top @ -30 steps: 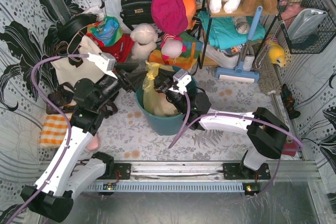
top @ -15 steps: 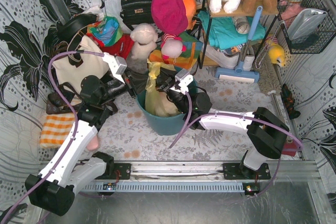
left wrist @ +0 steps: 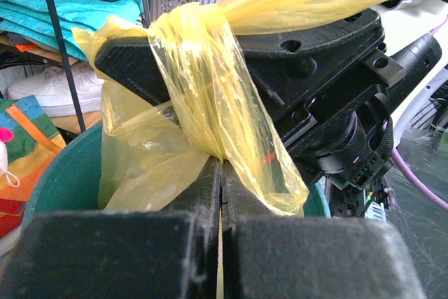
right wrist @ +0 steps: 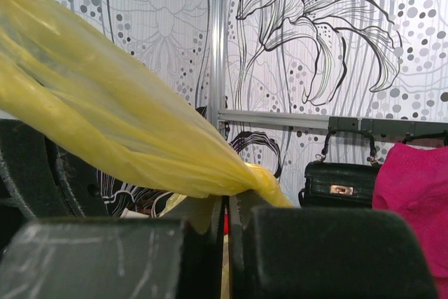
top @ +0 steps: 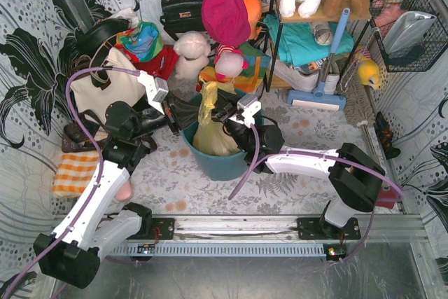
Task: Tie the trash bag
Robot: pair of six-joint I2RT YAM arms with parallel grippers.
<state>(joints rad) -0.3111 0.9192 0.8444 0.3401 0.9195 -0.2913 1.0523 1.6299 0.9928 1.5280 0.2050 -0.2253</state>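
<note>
Thin, see-through yellow-green trash bag (top: 210, 134), crinkled, standing upright inside a teal bin (top: 217, 164). Bulging low down with pale contents showing through, narrowing upward into 1 twisted neck. Neck looped over the black right pincer (right wrist: 225, 204) and pinched flat in both that pincer and the left pincer (left wrist: 221, 173).

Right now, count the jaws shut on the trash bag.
2. The left gripper pinches the trash bag below a loop wrapped over the right gripper, above the teal bin. The right gripper clamps a stretched strand. Both sets of jaws are shut; none hidden.
</note>
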